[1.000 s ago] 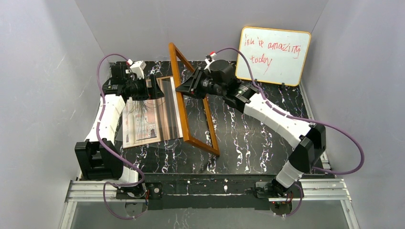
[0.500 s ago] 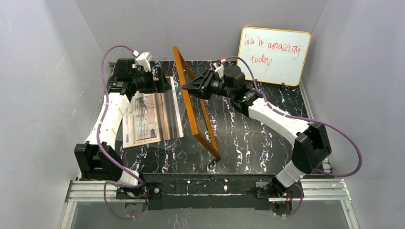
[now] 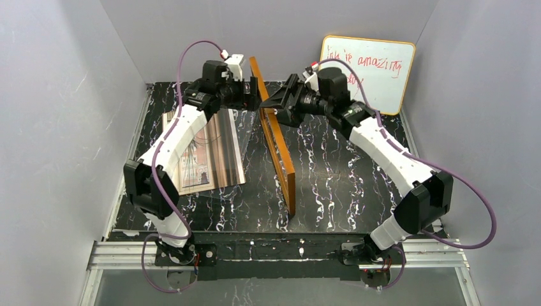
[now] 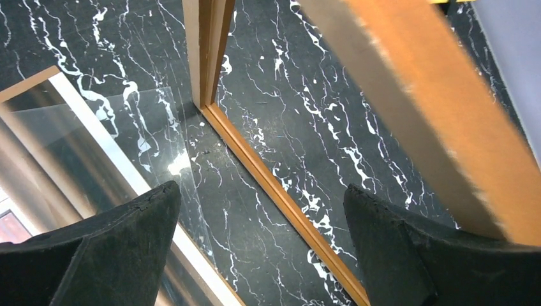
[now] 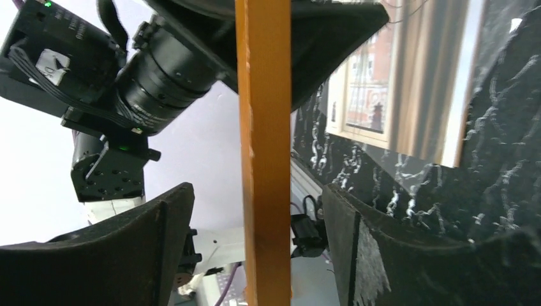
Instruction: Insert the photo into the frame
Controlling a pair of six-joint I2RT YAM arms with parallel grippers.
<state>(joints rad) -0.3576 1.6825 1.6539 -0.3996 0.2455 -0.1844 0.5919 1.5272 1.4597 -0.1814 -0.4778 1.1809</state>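
Centrally, upright frame (image 3: pixel 281 153), left end effector (image 4: pixel 261 191) wide, right end effector (image 5: pixel 256 188) wide, whiteboard (image 3: pixel 376 83) behind

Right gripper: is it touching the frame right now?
Apart. Right wrist view: the right gripper stands open around the frame, with background showing in a clear gap on each side of the wood.

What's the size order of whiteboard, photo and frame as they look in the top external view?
1. whiteboard
2. photo, close to the whiteboard; both are partly hidden, so that order is unsure.
3. frame, standing on edge, shows only as a thin strip, though it is the longest.
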